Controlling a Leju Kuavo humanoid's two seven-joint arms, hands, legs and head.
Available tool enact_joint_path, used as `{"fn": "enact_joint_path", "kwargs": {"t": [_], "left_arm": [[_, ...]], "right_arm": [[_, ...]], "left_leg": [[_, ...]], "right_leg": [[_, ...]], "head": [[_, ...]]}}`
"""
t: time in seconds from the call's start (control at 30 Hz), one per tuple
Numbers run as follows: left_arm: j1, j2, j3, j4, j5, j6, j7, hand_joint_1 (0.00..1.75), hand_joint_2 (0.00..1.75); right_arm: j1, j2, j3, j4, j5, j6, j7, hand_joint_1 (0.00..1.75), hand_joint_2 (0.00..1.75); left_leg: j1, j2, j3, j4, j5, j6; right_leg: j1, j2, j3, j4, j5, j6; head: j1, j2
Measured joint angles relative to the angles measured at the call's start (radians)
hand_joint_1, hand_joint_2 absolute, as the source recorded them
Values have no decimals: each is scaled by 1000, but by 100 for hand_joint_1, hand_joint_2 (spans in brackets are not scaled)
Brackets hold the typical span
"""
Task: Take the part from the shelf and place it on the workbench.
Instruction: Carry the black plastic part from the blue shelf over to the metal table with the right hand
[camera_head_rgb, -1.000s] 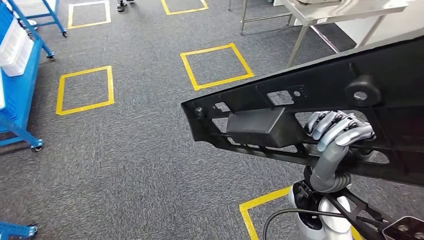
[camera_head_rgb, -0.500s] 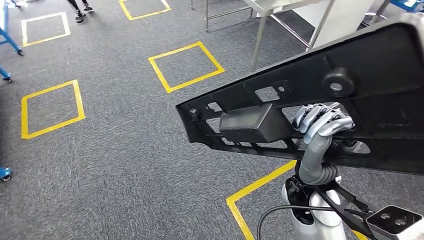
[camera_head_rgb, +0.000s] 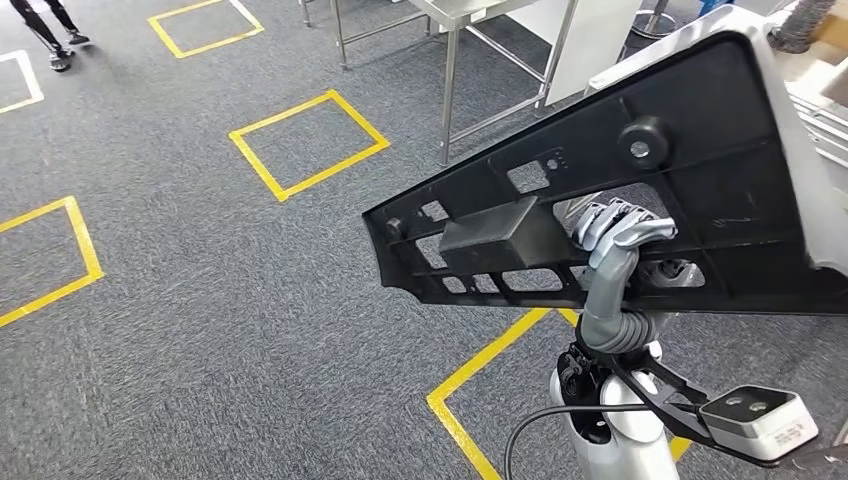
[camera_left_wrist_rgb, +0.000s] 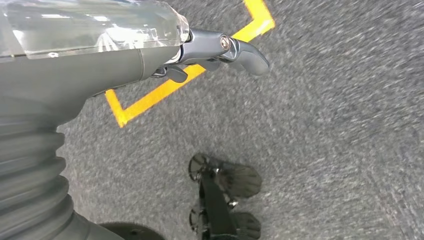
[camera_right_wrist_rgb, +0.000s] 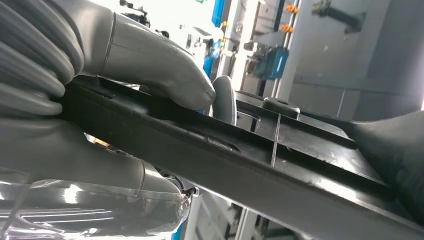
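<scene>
The part (camera_head_rgb: 700, 200) is a long black plastic panel with ribs, cut-outs and a small box moulded on it. It is held up over the carpet at the right of the head view. My right hand (camera_head_rgb: 612, 228) grips one of its ribs from below, fingers curled over the edge. In the right wrist view the thumb (camera_right_wrist_rgb: 160, 70) presses on the panel's black edge (camera_right_wrist_rgb: 250, 160). My left hand (camera_left_wrist_rgb: 210, 50) hangs over the carpet with nothing in it, fingers loosely out. A steel table (camera_head_rgb: 447, 90) stands ahead at the top centre.
Yellow tape squares (camera_head_rgb: 308, 145) mark the grey carpet, one line (camera_head_rgb: 480, 365) close to my body. A person's feet (camera_head_rgb: 50, 30) are at the far top left. A white panel (camera_head_rgb: 590, 40) stands behind the steel table, and pale equipment (camera_head_rgb: 815, 100) lies at the right edge.
The camera has turned: the blue shelf left the picture at the left and the steel table came nearer. The black part stays in my right hand's grip.
</scene>
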Motion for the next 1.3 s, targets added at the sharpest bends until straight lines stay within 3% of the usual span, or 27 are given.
{"fn": "enact_joint_path", "kwargs": {"t": [0.03, 0.1, 0.13, 0.17, 0.2, 0.23, 0.3, 0.37, 0.4, 0.47, 0.53, 0.6, 0.67, 0.7, 0.73, 0.77, 0.83, 0.9, 0.97, 1.03, 1.1, 1.17, 1.2, 1.23, 1.3], "left_arm": [[-1, -1, 0, 0, -1, 1, 1, 0, 175], [3, -2, 1, 0, -1, 2, 3, 0, 175], [5, -2, 2, 0, -1, 3, 5, 0, 175], [6, -2, 2, 0, 1, 3, 6, 0, 175], [6, -2, 3, 0, 2, 2, 6, 0, 175], [6, -3, 3, 0, 2, 2, 5, 0, 175], [4, -6, 3, 0, 2, 0, 3, 0, 175], [3, -10, 3, 0, 1, -1, 1, 0, 175], [3, -11, 3, 0, 0, -2, 2, 0, 175], [0, -12, 3, 0, -1, -3, 3, 0, 175], [-2, -14, 3, 0, -1, -3, 6, 0, 175], [-1, -16, 3, 0, 0, -2, 10, 0, 175], [3, -18, 3, 0, 2, 0, 15, 0, 175], [4, -18, 3, 0, 2, 0, 16, 0, 175], [4, -18, 4, 0, 3, 1, 18, 0, 175], [3, -18, 4, 0, 4, 2, 18, 0, 175], [2, -18, 6, 0, 5, 3, 17, 0, 175], [2, -18, 9, 0, 7, 3, 15, 0, 175], [0, -19, 10, 0, 10, 4, 12, 0, 175], [-1, -22, 11, 0, 11, 4, 9, 0, 175], [0, -23, 13, 0, 11, 4, 7, 0, 175], [2, -23, 17, 0, 12, 4, 6, 0, 175], [2, -23, 19, 0, 13, 4, 6, 0, 175], [2, -23, 21, 0, 15, 2, 5, 0, 175], [0, -24, 25, 0, 20, -2, 4, 0, 175]], "right_arm": [[0, -2, 1, 1, 1, -5, 0, 175, 175], [6, -6, 6, -1, 10, -11, 0, 175, 175], [11, -7, 12, -4, 18, -14, 0, 175, 175], [18, -8, 19, -8, 26, -19, 0, 175, 175], [23, -8, 27, -12, 33, -26, 0, 175, 175], [26, -9, 34, -17, 41, -35, 0, 175, 175], [28, -9, 48, -24, 53, -55, 0, 175, 175], [30, -10, 60, -28, 58, -76, 0, 175, 175], [32, -10, 64, -29, 59, -86, 0, 175, 175], [37, -10, 68, -29, 57, -98, 0, 175, 175], [34, -11, 69, -27, 50, -98, 0, 175, 175], [28, -12, 73, -21, 39, -90, 0, 175, 175], [26, -14, 75, -12, 29, -79, 0, 175, 175], [26, -14, 76, -7, 23, -73, 0, 175, 175], [26, -15, 76, -3, 16, -68, 0, 175, 175], [25, -15, 76, 1, 10, -63, 0, 175, 175], [22, -15, 76, 8, -4, -50, 0, 175, 175], [19, -15, 77, 12, -14, -37, 0, 175, 175], [18, -15, 77, 15, -18, -30, 0, 175, 175], [15, -15, 77, 16, -20, -27, 0, 175, 175], [11, -15, 77, 18, -22, -27, 0, 175, 175], [11, -15, 78, 23, -23, -26, 0, 175, 175], [11, -15, 78, 25, -24, -26, 0, 175, 175], [11, -15, 78, 28, -25, -25, 0, 175, 175], [9, -15, 77, 30, -27, -21, 0, 175, 175]], "left_leg": [[1, 13, 1, -5, 3, 6], [-2, 38, 2, -8, 4, 13], [-4, 52, 2, -8, 2, 14], [-5, 65, 2, -7, 0, 14], [-5, 77, 3, -6, -2, 13], [-5, 89, 5, -4, -6, 12], [-8, 108, 11, 0, -14, 5], [-13, 125, 16, 3, -21, -5], [-14, 134, 18, 3, -23, -10], [-13, 147, 24, 3, -29, -21], [-10, 113, 12, 44, -61, -31], [-4, 60, -42, 165, -126, -38], [-2, 42, -102, 284, -168, -43], [-2, 40, -112, 297, -160, -43], [-2, 38, -102, 268, -132, -43], [-1, 30, -75, 204, -91, -41], [3, -12, -17, 68, -33, -34], [2, -37, 5, 16, -23, -25], [1, -20, 7, 11, -19, -13], [4, 3, 8, 2, -12, 2], [3, 28, 8, -2, -10, 12], [0, 55, 7, -1, -12, 14], [-1, 68, 7, -1, -13, 13], [-1, 81, 9, -1, -15, 12], [-2, 102, 15, 0, -20, 6]], "right_leg": [[2, -28, -18, 35, -22, 4], [0, -85, -80, 163, -88, 9], [-2, -97, -113, 229, -112, 12], [-4, -102, -132, 267, -119, 14], [-5, -105, -132, 267, -107, 15], [-5, -111, -110, 224, -78, 15], [0, -151, -32, 78, -16, 7], [10, -183, 12, -9, 7, -5], [14, -184, 13, -16, 5, -10], [12, -159, 13, -21, 9, -19], [4, -135, 18, -31, 15, -31], [1, -112, 19, -34, 18, -39], [2, -85, 16, -32, 18, -41], [3, -71, 16, -30, 18, -40], [3, -56, 16, -28, 18, -40], [2, -43, 17, -25, 17, -38], [2, -20, 15, -19, 16, -30], [1, 0, 8, -17, 19, -18], [-2, 13, 1, -18, 23, -4], [0, -26, -16, 13, 1, 6], [1, -84, -67, 123, -61, 13], [-4, -102, -127, 249, -111, 20], [-6, -104, -137, 272, -112, 22], [-6, -108, -125, 251, -92, 22], [-4, -139, -51, 114, -29, 18]], "head": [[0, 0], [0, 0], [0, 0], [0, 0], [0, 0], [0, 0], [0, 0], [0, 0], [0, 0], [0, 0], [0, 0], [0, 0], [0, 0], [0, 0], [0, 0], [0, 0], [0, 0], [0, 0], [0, 0], [0, 0], [0, 0], [0, 0], [0, 0], [0, 0], [0, 0]]}}
